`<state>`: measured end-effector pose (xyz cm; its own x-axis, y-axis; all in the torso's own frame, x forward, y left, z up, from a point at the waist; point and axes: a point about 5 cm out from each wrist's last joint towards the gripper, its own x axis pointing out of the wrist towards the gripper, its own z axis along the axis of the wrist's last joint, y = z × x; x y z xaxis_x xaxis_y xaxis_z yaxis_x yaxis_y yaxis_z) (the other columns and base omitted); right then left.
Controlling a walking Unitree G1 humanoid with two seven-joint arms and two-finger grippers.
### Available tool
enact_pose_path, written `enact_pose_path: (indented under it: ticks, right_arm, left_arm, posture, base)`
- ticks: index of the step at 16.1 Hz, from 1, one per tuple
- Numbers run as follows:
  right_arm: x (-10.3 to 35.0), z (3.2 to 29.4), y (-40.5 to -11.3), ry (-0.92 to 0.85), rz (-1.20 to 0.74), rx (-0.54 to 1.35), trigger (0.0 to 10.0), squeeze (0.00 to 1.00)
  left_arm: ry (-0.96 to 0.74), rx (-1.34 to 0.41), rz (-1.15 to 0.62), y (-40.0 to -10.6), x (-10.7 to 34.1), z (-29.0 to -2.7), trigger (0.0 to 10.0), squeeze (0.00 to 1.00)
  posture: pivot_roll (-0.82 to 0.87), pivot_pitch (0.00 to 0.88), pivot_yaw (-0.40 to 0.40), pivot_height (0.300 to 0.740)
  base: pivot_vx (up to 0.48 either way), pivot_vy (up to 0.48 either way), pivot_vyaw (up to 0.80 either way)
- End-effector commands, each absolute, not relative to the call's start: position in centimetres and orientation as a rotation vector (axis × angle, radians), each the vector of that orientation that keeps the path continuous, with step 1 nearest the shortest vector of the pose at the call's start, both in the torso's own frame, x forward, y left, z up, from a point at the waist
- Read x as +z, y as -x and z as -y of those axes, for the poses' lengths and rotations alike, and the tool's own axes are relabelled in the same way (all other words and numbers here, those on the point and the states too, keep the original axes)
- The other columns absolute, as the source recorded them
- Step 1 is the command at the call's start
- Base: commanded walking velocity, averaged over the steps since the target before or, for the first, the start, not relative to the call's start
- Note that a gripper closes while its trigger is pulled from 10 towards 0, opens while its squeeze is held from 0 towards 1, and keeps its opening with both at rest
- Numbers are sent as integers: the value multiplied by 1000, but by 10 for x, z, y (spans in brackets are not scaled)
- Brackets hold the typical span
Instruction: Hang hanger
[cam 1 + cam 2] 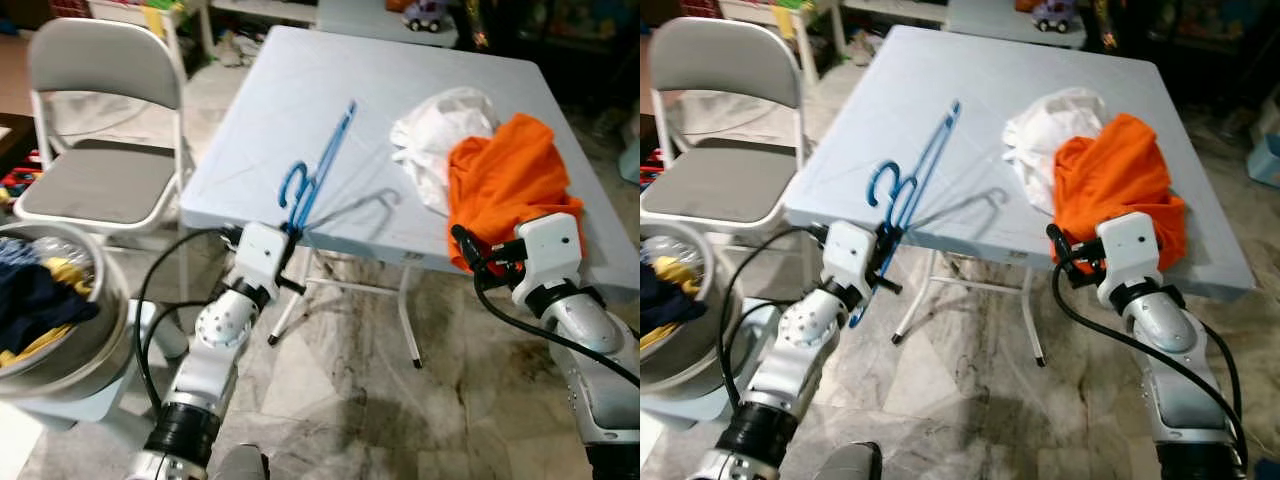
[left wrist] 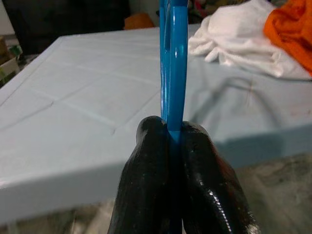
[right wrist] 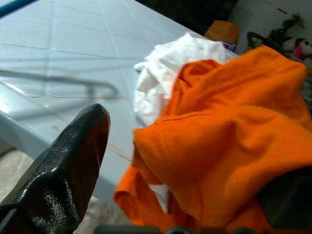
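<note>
Blue plastic, thin and rigid-looking: the hanger [image 1: 318,170] is held edge-on above the near left part of the pale grey surface [image 1: 300,90], its hook end toward the robot, throwing a shadow on the top beside it. The left gripper [image 2: 173,141] has its jaws closed on the hanger's lower bar, the two black fingers [image 2: 146,161] pressed flat against either side of the strip. It should be light and stiff enough to carry from one pinch, though smooth plastic between smooth pads may swivel or slip if swung fast; a hold near the middle of a bar, as here, leaves the hook free for catching a rail. The right gripper [image 3: 185,161] is at the near right edge of the surface, its jaws apart around the hem of an orange shirt [image 1: 510,175] that drapes over the edge; whether it pinches the cloth I cannot tell. A white garment [image 1: 435,130] lies crumpled just beside the orange one, touching it. A grey folding chair [image 1: 100,130] stands left of the surface. No brand, label or readable writing shows on anything.
</note>
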<state>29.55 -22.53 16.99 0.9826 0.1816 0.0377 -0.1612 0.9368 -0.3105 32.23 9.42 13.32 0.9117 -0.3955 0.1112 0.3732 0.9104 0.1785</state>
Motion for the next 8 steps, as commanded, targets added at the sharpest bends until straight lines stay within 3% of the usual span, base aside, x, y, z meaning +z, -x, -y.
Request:
enact_pose_path:
  ticks: [1,5,8]
  right_arm:
    - [170,233,-293,317,66,151,10000,0]
    - [158,224,-291,299,22,191,10000,0]
    - [137,203,-313,487,-182,531,10000,0]
  left_arm:
    - [-153,-423,147,-322,134,-89,10000,0]
    - [-178,-424,120,-322,129,-89,10000,0]
    - [-174,-428,110,-324,127,-86,10000,0]
  posture:
    - [207,113,-98,740]
    - [208,114,-91,740]
    - [188,102,-103,740]
  base:
    - [0,0,0]
    - [0,0,0]
    - [0,0,0]
